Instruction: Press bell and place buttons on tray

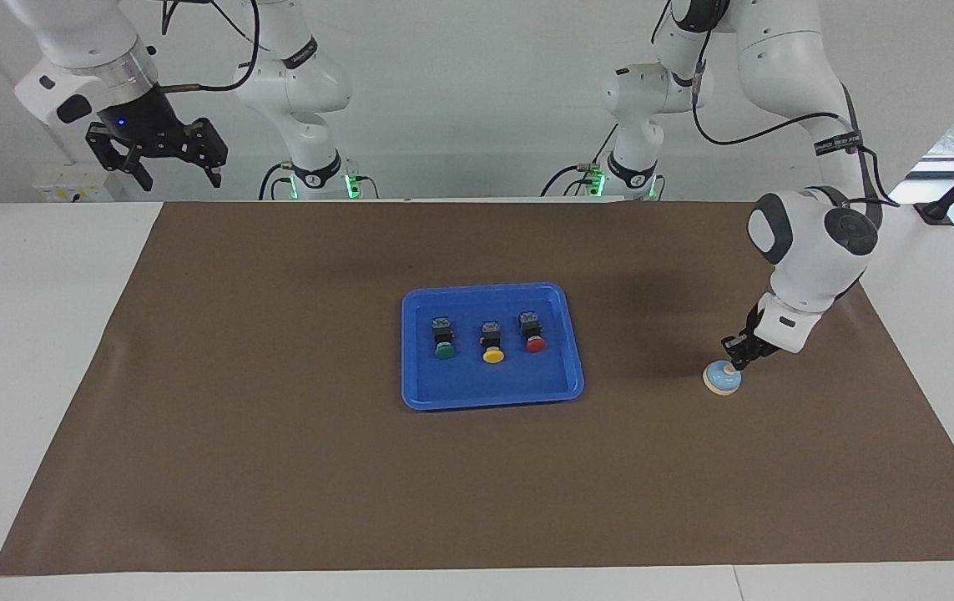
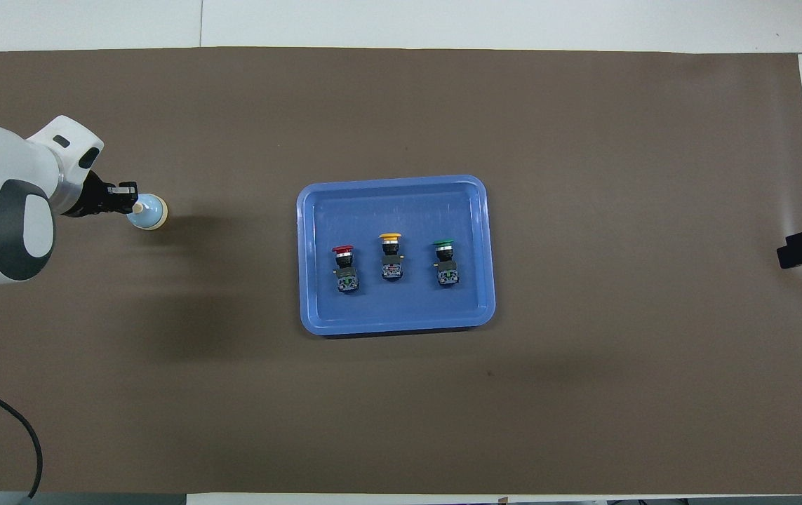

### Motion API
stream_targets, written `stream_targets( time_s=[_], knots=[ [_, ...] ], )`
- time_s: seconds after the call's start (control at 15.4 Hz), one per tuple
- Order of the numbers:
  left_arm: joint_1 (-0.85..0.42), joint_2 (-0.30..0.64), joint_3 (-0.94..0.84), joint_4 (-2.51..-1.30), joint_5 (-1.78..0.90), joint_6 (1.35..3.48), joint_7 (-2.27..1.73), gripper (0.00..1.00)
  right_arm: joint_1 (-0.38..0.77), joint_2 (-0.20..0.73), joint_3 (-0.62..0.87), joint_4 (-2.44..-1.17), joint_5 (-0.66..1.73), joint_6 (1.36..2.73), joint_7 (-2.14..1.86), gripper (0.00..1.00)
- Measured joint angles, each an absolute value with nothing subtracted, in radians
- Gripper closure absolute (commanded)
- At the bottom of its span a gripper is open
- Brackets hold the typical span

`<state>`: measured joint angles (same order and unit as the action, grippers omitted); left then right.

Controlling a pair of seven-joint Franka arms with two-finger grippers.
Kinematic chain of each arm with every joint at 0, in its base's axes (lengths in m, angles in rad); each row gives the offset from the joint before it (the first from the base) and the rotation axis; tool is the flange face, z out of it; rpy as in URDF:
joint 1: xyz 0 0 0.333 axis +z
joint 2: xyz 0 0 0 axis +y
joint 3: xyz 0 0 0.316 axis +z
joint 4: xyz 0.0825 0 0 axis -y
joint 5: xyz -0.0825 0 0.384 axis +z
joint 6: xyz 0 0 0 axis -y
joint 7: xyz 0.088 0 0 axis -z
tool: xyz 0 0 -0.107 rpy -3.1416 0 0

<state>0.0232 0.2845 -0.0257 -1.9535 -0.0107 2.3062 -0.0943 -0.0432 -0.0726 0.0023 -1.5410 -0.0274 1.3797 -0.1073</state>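
On the desk mid-mat sits the tray w/ all 3 buttons in it, so that part's done. At the left arm's end I've got the left gripper, fingers clenched into a poker, on the bell. Right gripper waits, fingers released.

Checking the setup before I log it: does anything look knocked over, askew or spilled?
Nothing stands out. The red, yellow and green buttons lie in a row in the tray; the left hand, shut, is at the bell.
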Motion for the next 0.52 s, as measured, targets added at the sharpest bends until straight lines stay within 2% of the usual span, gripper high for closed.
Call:
stream_targets(
  time_s=[0.33,0.52],
  knots=[
    [0.024,0.274,-0.024,-1.977,-0.008,2.345,-0.093,1.0,-0.043,-0.075,0.002,-1.541,-0.027,1.38,-0.107,0.0],
    [0.04,0.267,-0.023,-1.911,-0.007,2.218,-0.085,1.0,-0.043,-0.076,0.002,-1.541,-0.027,1.38,-0.107,0.0]
  ],
)
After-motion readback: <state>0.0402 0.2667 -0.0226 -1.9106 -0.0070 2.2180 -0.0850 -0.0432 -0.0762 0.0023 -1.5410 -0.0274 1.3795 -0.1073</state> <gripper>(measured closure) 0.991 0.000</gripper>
